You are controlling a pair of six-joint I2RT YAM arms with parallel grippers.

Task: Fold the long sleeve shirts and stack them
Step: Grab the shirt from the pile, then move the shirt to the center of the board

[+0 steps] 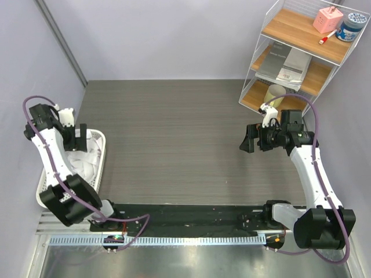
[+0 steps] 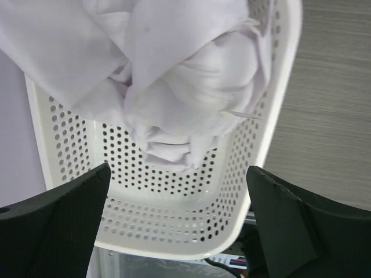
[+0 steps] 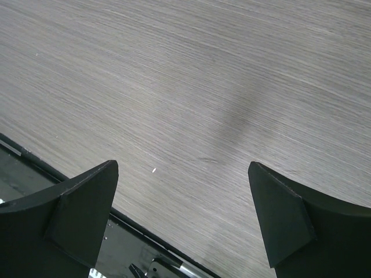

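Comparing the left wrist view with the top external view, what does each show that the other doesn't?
Left wrist only: the holes in the basket wall and the creases of the bunched long sleeve shirts, seen between the fingers of the open left claw. Top external only: the right claw, open above the table, and the wire shelf at the far right. Both: shirts heaped in the basket, table beside it.

White long sleeve shirts (image 2: 174, 75) crumpled in basket (image 2: 191, 226)

- Two hands: left hand (image 2: 177, 174), right hand (image 3: 182, 167).
- One basket (image 2: 174, 226) under the left hand.
- Bunched long sleeve shirts (image 2: 179, 69) in it: perhaps several.
- One three-tier shelf (image 1: 290, 26).
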